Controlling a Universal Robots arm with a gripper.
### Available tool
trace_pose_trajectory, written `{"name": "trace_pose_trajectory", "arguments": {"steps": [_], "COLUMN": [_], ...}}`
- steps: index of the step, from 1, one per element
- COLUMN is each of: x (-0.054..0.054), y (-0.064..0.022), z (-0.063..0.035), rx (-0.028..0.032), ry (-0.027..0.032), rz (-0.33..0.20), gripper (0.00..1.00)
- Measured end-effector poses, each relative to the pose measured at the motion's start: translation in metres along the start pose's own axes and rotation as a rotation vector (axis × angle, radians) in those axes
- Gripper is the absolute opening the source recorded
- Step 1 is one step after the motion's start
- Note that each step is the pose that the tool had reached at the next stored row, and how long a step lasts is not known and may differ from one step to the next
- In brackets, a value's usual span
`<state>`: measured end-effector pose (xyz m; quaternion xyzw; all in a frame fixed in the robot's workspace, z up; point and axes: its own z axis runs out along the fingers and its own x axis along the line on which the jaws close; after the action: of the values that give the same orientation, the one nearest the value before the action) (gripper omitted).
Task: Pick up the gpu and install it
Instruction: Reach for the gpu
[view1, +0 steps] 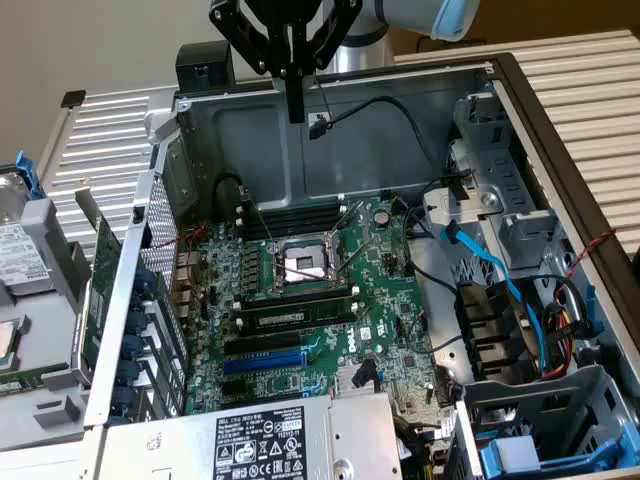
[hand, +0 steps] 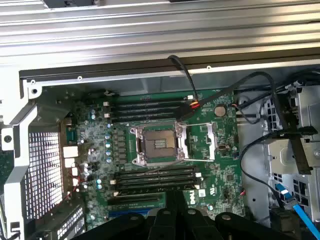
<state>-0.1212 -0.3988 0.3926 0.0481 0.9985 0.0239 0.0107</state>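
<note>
From my station I see the gripper (view1: 296, 112) hanging high over the far wall of the open computer case (view1: 300, 160), well above everything inside. Its two black fingers (view1: 296, 92) are pressed together and there is nothing between them.

The gpu (view1: 100, 285) is not in the case. It stands on its edge outside, at the exterior view's left, just beside the perforated side wall (view1: 160, 240) of the case. Its green board face is turned to the camera and its silver bracket is at the upper end. The gripper is well apart from it.

Inside the case the large green motherboard (view1: 395, 300) lies flat on the bottom. Its processor socket (view1: 305, 265) is open and empty, with the metal frame lifted. The memory slots on the far side of the socket look empty, and a green memory stick sits in a slot on its near side. Nearer to the camera are the expansion slots (view1: 262, 362), black and blue, and all of them look free.

A power supply (view1: 260, 440) with a black label covers the near edge. On the exterior view's right, a blue cable (view1: 500, 270) runs down past the drive cage.

In the wrist view the fingers point down over the near part of the motherboard.
</note>
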Motion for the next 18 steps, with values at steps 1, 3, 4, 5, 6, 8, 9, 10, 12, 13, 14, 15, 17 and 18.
{"name": "trace_pose_trajectory", "arguments": {"steps": [1,3,4,5,6,8,9,10,12,13,14,15,17,18], "x": [0.000,0.000,0.000,0.000,0.000,0.000,0.000,0.000,0.000,0.000,0.001,0.005,0.014,0.019], "y": [0.0000,0.0000,0.0000,0.0000,0.0000,0.0000,0.0000,0.0000,0.0000,0.0000,-0.0001,-0.0005,-0.0016,-0.0021], "z": [0.0000,0.0000,0.0000,0.0000,0.0000,0.0000,0.0000,0.0000,0.0000,0.0000,-0.0002,-0.0003,-0.0004,-0.0005], "rx": [0.0000,0.0000,0.0001,0.0001,0.0000,0.0000,0.0000,0.0001,0.0000,0.0000,0.0003,0.0004,0.0001,0.0000], "ry": [0.0000,0.0000,0.0000,0.0000,-0.0001,-0.0001,-0.0001,0.0000,-0.0001,-0.0001,0.0002,0.0000,-0.0001,-0.0001], "rz": [0.000,0.001,0.001,0.001,0.001,0.001,0.001,0.001,0.001,0.001,0.001,0.001,0.001,0.001], "gripper": [0.11,0.11,0.11,0.11,0.11,0.11,0.11,0.11,0.11,0.11,0.11,0.11,0.11,0.11]}}
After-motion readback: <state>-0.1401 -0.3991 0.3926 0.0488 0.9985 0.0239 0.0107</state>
